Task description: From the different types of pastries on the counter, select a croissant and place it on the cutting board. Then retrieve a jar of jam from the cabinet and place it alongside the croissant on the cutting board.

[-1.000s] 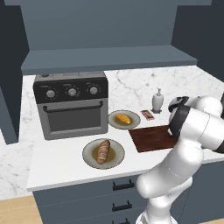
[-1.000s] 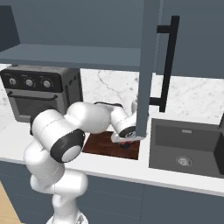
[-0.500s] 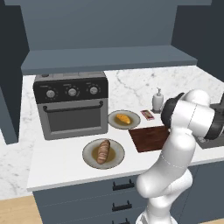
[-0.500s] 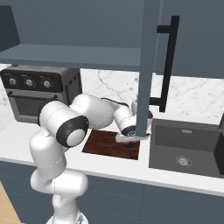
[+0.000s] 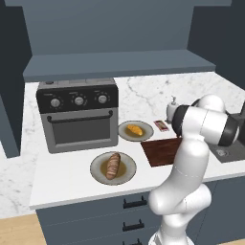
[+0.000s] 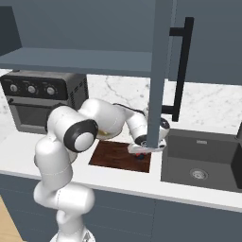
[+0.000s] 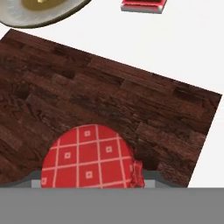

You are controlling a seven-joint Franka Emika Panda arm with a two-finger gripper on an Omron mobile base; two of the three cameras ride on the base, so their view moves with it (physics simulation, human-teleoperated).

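The jar of jam [image 7: 87, 161], with a red checked lid, sits between my gripper's fingers right over the dark wooden cutting board [image 7: 131, 109]. In the right base view my gripper [image 6: 141, 150] is shut on the jar of jam [image 6: 140, 155], low over the right end of the cutting board [image 6: 116, 156]; I cannot tell whether the jar touches it. The yellow-orange croissant [image 5: 135, 129] lies on its round plate [image 5: 125, 134] behind the cutting board [image 5: 160, 150]. The cabinet door [image 6: 158, 71] stands open.
A brown striped loaf [image 5: 113, 165] lies on a plate at the counter's front. A toaster oven [image 5: 79, 115] stands at the left. A small red packet [image 5: 161, 125] and a white pump bottle [image 5: 172, 109] are behind the board. A dark sink [image 6: 203, 160] lies to its right.
My hand has sunk a little lower and to the right over the board with the jar in it, and the arm's elbow has swung upward.
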